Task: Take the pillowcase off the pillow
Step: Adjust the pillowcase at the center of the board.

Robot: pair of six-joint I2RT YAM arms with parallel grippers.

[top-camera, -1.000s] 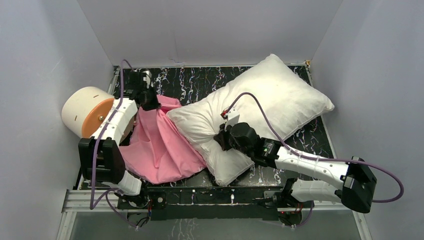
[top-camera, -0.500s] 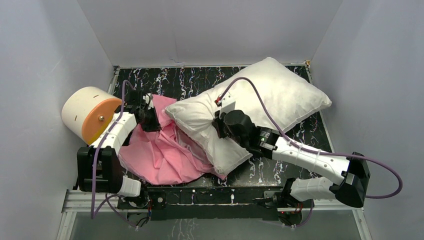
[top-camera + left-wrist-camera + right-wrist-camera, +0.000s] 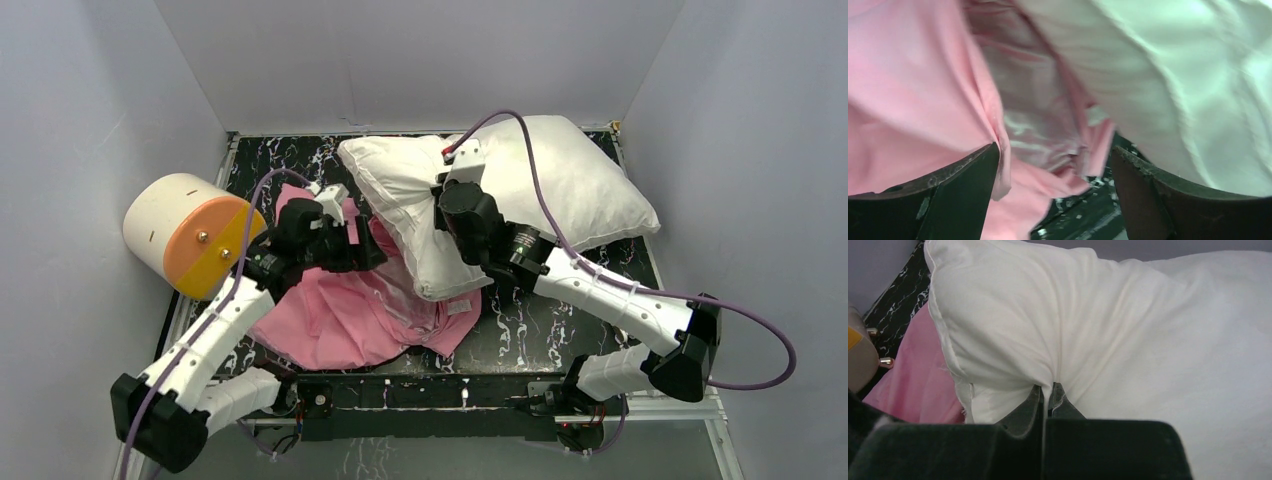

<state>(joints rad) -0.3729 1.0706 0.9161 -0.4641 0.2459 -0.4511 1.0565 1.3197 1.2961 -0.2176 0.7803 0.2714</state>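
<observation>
Your right tool (image 3: 1047, 390) is clamped on only a thin fold of the pillow (image 3: 590, 190), so that fold may slip free under the cushion's weight. Your left tool (image 3: 1054, 152) hovers with its fingers apart, gripping nothing, over the pillowcase (image 3: 330, 320). Unpinned, the case may drag along with the pillow's near corner, which rests on it. The pillow lies by the far edge of the desk (image 3: 540, 330), long axis left to right, 1 corner dipping toward the middle. The pillowcase sits crumpled at the near-left corner.

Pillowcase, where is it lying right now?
In the top view, the pillowcase lies crumpled at front left, between the cylinder and the pillow, beneath the left gripper.
</observation>
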